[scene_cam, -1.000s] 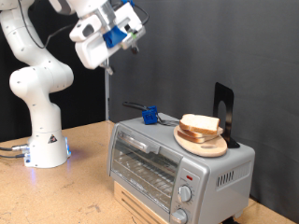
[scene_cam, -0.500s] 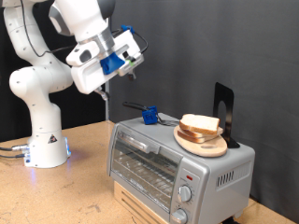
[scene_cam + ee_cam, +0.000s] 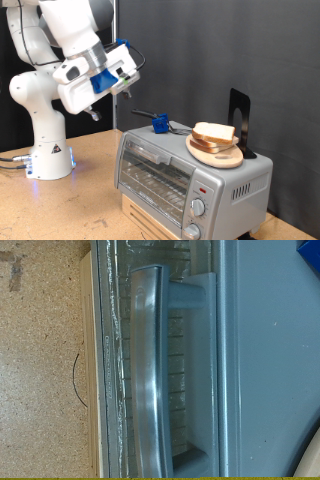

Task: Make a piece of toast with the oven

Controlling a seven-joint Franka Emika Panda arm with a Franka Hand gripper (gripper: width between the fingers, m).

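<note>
The oven (image 3: pixel 190 170) is a silver toaster oven standing on the table with its glass door shut. The wrist view looks down on its door and curved handle (image 3: pixel 150 370), and the wire rack shows behind the glass. On top of the oven, slices of bread, the piece of toast (image 3: pixel 213 132) among them, lie stacked on a round wooden board (image 3: pixel 215 153). My gripper (image 3: pixel 128 68) hangs in the air above the oven and toward the exterior view's left, well clear of the oven and touching nothing. No fingers show in the wrist view.
A small blue object (image 3: pixel 158 124) and a black upright stand (image 3: pixel 238 118) also sit on the oven top. Two knobs (image 3: pixel 198 208) are on the oven's front. The robot base (image 3: pixel 45 150) stands at the exterior view's left on the cork-coloured table (image 3: pixel 40 360).
The arm has swung down and toward the exterior view's left, lowering the hand closer to the level of the oven. The oven, the bread and the board have not moved.
</note>
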